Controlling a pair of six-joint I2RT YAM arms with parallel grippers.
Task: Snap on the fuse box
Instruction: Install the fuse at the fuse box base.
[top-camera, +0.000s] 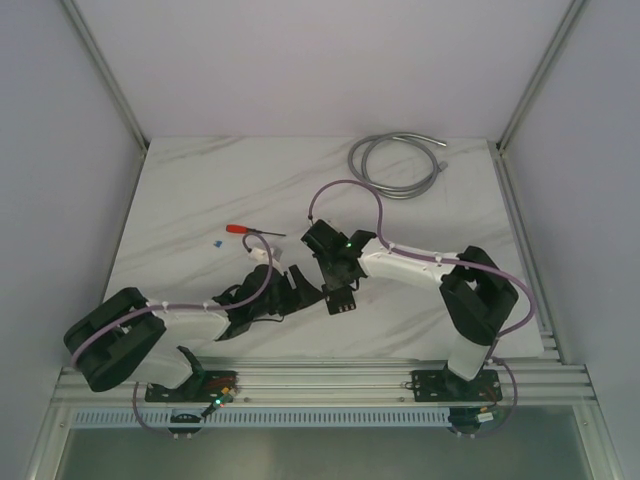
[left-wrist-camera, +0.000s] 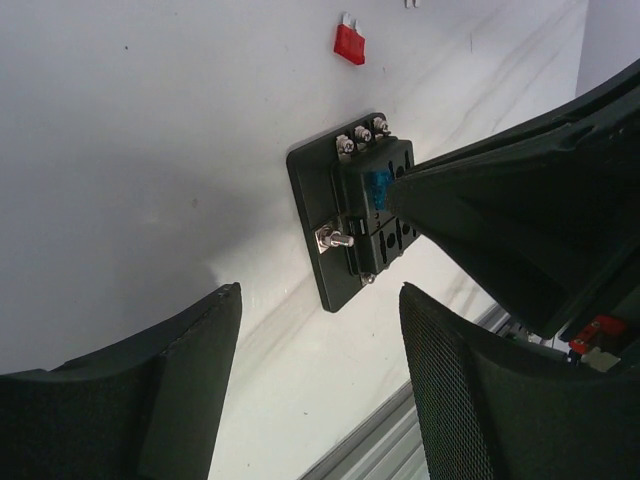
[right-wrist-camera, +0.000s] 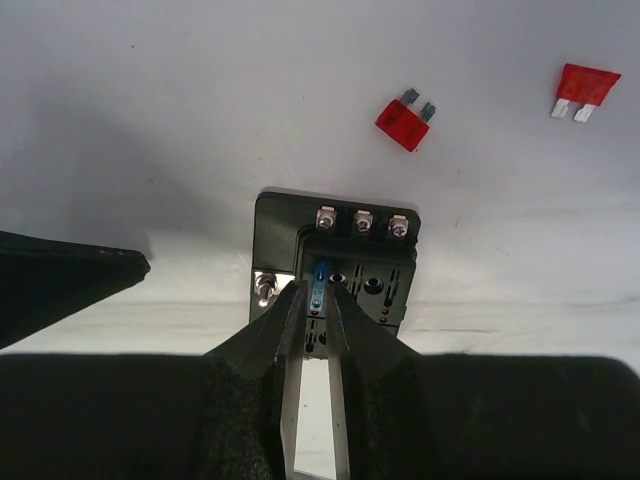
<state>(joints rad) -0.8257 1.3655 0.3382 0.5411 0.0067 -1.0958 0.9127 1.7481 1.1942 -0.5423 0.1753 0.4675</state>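
Right gripper (right-wrist-camera: 318, 296) is closing on a blue fuse (right-wrist-camera: 319, 274) that sits in a slot of the fuse box (right-wrist-camera: 372, 285), flat on the table (right-wrist-camera: 150, 120). Left gripper (left-wrist-camera: 318, 300) hangs open and empty. Looks early to me: other slots seem bare, and two red fuses (right-wrist-camera: 404, 122) lie loose nearby.

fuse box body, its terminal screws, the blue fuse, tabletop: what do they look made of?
fuse box: black moulded plastic, matte, judging by the dull sheen and formed slots.
terminal screws: bright metal with shiny highlights, probably steel or plated.
blue fuse: coloured plastic, possibly translucent.
tabletop: white, faintly veined, marble look. Real stone or laminate, cannot tell.
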